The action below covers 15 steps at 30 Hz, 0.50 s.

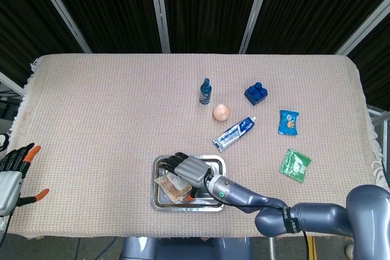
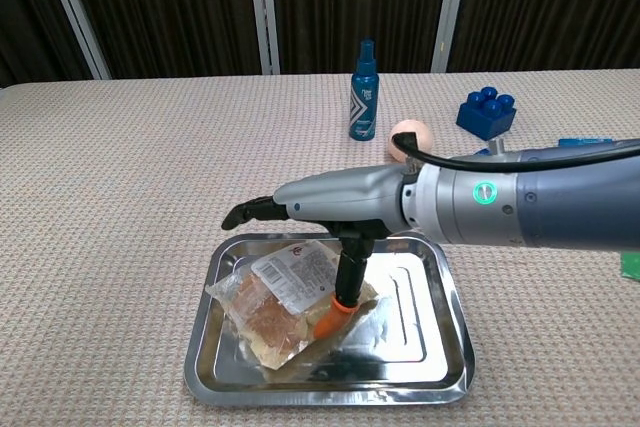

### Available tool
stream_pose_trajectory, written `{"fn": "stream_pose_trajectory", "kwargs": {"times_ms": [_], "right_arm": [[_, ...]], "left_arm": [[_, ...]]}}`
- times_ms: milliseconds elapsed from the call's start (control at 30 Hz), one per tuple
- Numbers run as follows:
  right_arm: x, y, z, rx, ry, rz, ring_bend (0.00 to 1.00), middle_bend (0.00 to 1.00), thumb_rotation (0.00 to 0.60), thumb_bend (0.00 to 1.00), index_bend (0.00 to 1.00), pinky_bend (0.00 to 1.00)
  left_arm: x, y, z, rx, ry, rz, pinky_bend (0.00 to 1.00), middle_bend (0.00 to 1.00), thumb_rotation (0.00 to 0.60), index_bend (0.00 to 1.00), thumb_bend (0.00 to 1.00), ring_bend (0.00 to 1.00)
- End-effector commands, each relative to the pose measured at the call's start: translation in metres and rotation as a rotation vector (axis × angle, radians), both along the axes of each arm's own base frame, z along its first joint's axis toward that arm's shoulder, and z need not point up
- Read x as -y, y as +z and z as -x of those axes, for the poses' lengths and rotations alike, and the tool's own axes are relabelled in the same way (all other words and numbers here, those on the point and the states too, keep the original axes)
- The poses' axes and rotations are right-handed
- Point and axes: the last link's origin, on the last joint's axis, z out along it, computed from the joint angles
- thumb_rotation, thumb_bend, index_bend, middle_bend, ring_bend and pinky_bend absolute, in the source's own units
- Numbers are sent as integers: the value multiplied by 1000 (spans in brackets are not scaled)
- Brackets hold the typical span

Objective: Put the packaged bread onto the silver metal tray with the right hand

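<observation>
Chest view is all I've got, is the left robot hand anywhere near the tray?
Observer: No. In the head view the left robot hand sits at the table's far left edge, well apart from the silver metal tray, holding nothing.
Operator: Anything to the right past the blue blocks that I can't see properly?
Observer: Yes, a small blue snack packet lies flat there, right of the toothpaste tube.
Operator: And the green thing cut off at my frame edge?
Observer: It is a green packet, lying flat on the cloth nearer the robot than the blue one, apart from the right robot hand over the packaged bread.
</observation>
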Motion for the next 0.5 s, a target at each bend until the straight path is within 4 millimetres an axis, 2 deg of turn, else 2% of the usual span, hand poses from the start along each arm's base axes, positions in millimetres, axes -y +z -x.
{"fn": "stream_pose_trajectory", "kwargs": {"times_ms": [33, 167, 300, 400, 500], "right_arm": [[-1, 16, -2, 14, -7, 27, 0, 0, 600, 0, 0, 0], [2, 43, 9, 38, -32, 105, 0, 0, 600, 0, 0, 13], [7, 65, 26, 87, -79, 213, 1, 37, 600, 0, 28, 121], [7, 87, 58, 107, -121, 338, 5, 81, 600, 0, 105, 152], [7, 107, 89, 59, -129, 470, 5, 82, 600, 0, 125, 152]], "left_arm": [[-1, 0, -1, 1, -7, -1, 0, 0, 600, 67, 135, 0], [-2, 0, -3, 3, -14, -2, 0, 0, 600, 66, 132, 0], [-4, -2, -4, 5, -17, 3, 0, 0, 600, 67, 133, 0], [-6, -3, -8, 6, -28, 8, 0, 0, 600, 66, 133, 0], [-7, -2, -11, 6, -38, 7, 0, 0, 600, 67, 133, 0]]}}
